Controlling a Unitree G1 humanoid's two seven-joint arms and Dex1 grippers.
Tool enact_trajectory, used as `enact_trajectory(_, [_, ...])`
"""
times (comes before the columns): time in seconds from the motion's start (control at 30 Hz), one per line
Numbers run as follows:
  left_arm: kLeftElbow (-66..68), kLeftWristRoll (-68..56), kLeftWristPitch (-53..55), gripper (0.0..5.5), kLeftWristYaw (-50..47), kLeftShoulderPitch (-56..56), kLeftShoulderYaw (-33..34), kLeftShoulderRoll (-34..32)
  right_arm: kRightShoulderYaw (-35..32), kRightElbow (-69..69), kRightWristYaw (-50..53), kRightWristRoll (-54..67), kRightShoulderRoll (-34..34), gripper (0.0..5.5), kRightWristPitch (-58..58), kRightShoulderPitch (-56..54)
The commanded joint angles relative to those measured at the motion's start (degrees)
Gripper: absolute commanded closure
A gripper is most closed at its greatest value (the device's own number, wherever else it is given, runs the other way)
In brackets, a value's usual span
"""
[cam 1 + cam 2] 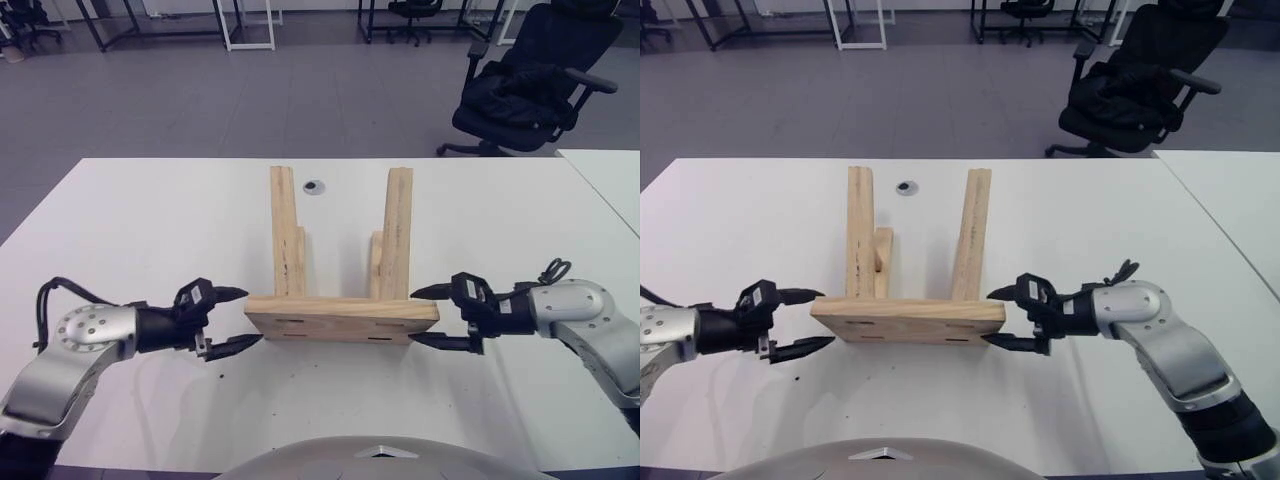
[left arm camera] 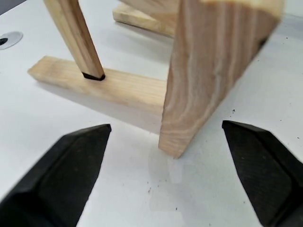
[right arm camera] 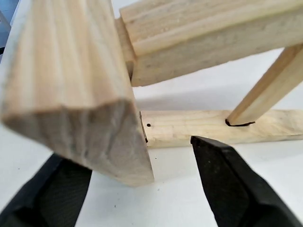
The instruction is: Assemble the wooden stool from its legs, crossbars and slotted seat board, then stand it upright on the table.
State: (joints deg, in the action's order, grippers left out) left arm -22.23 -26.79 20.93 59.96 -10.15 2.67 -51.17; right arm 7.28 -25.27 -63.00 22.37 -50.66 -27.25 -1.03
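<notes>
Stool (image 1: 288, 230), assembled, lying sideways on tabletop (image 1: 150, 220); uprighting step apparently in hand. Left tool (image 1: 250, 316), right tool (image 1: 413, 316): wide, flanking seat board (image 1: 340, 318) ends. Next, likely: clamp both, tip upright.

The stool (image 1: 340, 318) is pale bare wood, matt, with visible grain and slightly rough ends; the counter (image 1: 150, 220) is smooth matt white; left tool (image 1: 250, 316) and right tool (image 1: 414, 316) look matt black plastic

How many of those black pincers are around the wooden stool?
2. The left gripper sits open around the left end of the seat board; the right gripper sits open around its right end. None seems hidden.
</notes>
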Motion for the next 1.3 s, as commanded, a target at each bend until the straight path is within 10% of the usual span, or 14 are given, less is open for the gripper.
enact_trajectory(0.03, [-0.13,1.54,-0.58,1.93,2.2,1.35,-3.71,0.22,1.26,0.34,-0.72,-1.54,-0.87,2.74,0.61,-0.85])
enact_trajectory(0.23, [0.47,1.1,-2.61,3.08,2.97,3.9,-2.59,0.7,1.47,1.17,-1.58,-3.19,-1.04,3.97,2.48,-1.92])
enact_trajectory(0.47, [-2.79,-2.16,-1.34,3.66,4.61,6.12,-1.67,0.31,-3.31,-0.2,-4.66,4.84,0.24,4.08,0.26,-7.76])
enact_trajectory(0.87, [15.08,-54.17,48.98,3.96,7.09,47.24,10.99,-12.07,-14.4,10.81,-26.76,42.41,-14.95,4.15,-37.17,-41.02])
enact_trajectory(1.03, [31.36,-69.07,67.4,4.16,-1.3,57.44,3.48,-12.58,-6.21,25.05,-25.75,55.58,-12.71,4.14,-63.83,-58.14])
enact_trajectory(1.3, [44.31,-72.01,71.56,4.16,-2.67,56.76,-8.6,-9.54,24.26,43.02,-28.77,72.05,-12.64,4.14,-65.25,-65.07])
